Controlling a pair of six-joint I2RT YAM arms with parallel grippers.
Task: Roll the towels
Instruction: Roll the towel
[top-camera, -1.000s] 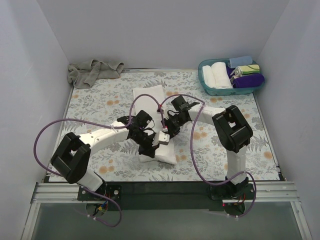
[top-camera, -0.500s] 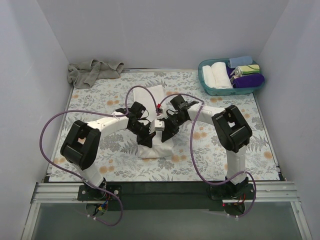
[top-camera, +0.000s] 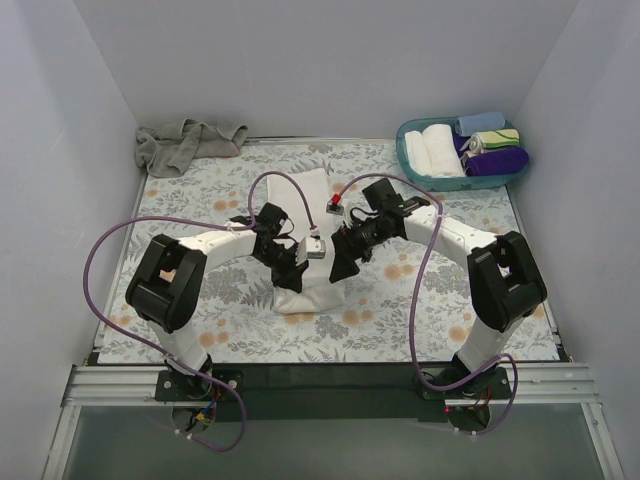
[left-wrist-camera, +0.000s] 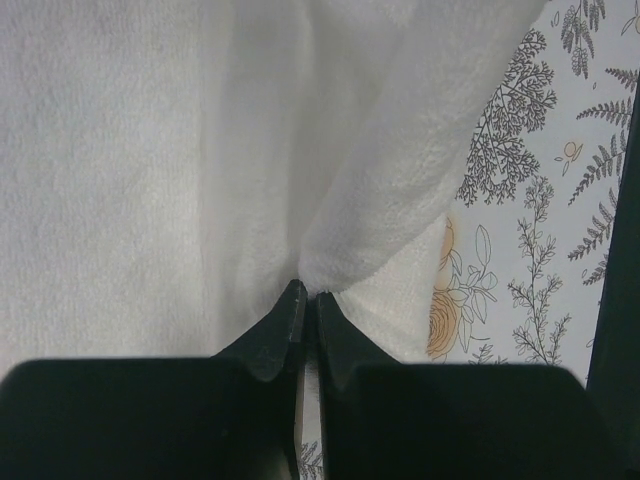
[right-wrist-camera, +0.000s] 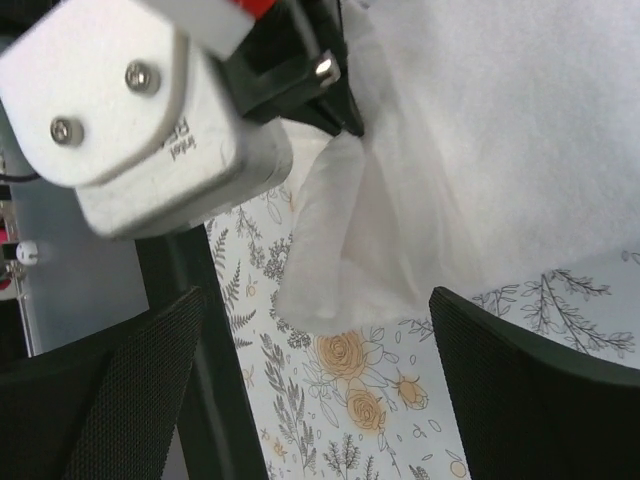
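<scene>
The white towel (top-camera: 305, 195) lies lengthwise in the middle of the floral table, its near end bunched up (top-camera: 310, 298). My left gripper (top-camera: 293, 272) is shut on a raised fold of that end; in the left wrist view the jaws (left-wrist-camera: 308, 290) pinch the fold with the white towel (left-wrist-camera: 150, 150) spread beyond. My right gripper (top-camera: 341, 264) stands open just right of the fold, nothing in it. The right wrist view has its fingers (right-wrist-camera: 120, 380) wide apart on either side of the hanging towel corner (right-wrist-camera: 335, 270). A grey-beige towel (top-camera: 185, 142) lies crumpled at the back left.
A teal basket (top-camera: 415, 170) at the back right holds several rolled towels. The left gripper's white housing (right-wrist-camera: 150, 130) sits close in front of the right wrist camera. White walls enclose the table on three sides. Purple cables loop over both arms.
My right gripper has opened and let go of the white towel, and its arm has risen. The left gripper has carried the pinched fold a little away from the near edge.
</scene>
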